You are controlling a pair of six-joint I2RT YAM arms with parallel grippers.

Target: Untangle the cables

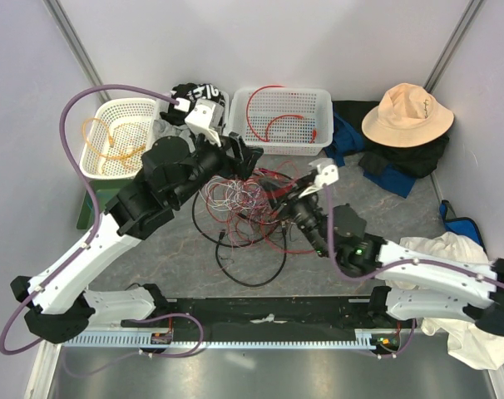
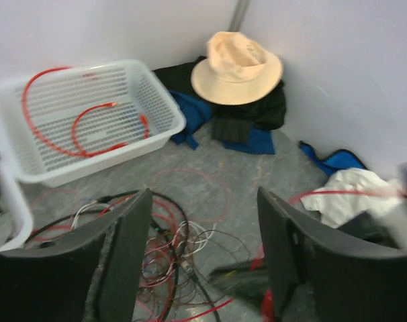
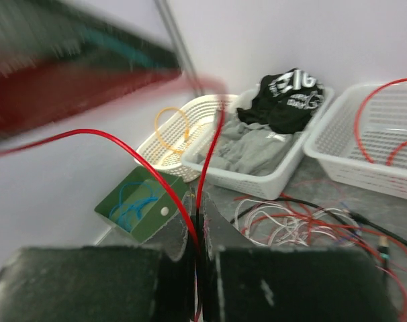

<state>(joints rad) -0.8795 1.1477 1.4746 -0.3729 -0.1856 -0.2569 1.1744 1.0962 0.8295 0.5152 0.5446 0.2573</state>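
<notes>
Right gripper (image 3: 198,227) clamped on red cable (image 3: 133,149); left gripper (image 2: 203,199) wide apart, empty.

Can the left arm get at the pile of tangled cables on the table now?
Probably yes: the left gripper hangs open high above the tangled cables, with nothing between them. The right gripper, shut on a red cable, is at their other side.
</notes>
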